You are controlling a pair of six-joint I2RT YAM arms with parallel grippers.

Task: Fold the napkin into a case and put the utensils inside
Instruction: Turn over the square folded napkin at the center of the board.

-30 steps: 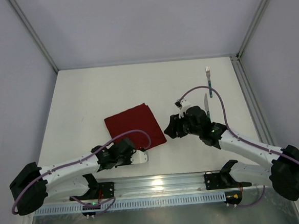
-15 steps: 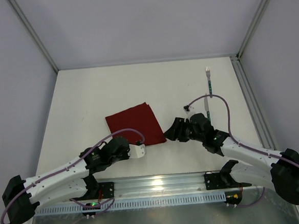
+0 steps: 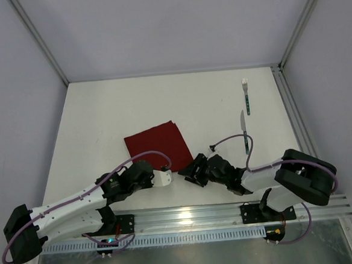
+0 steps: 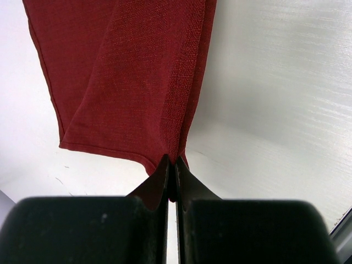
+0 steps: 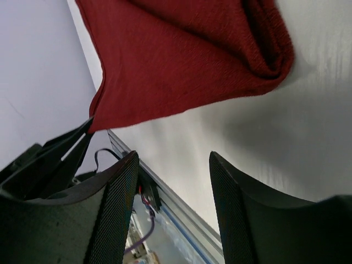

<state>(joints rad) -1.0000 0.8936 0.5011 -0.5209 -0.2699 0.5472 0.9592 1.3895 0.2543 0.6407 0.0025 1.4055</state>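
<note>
— How is the left arm posed?
— It is folded back at the elbow, with the forearm reaching right toward the napkin. The left tool [image 4: 171, 165] is pinched together on the napkin [image 3: 158, 146] at its near left corner.
— And the right arm?
— It is folded tightly at the elbow, with the forearm laid low and pointed leftward. The right tool [image 3: 189, 170] is held with its fingers apart just beside the near right corner, and nothing is gripped.
— Where is the napkin found?
— It is folded on the tabletop [image 3: 120, 106], near the middle. The fork [image 3: 245, 94] and knife [image 3: 243, 122] are seen well apart from it, at the far right.
</note>
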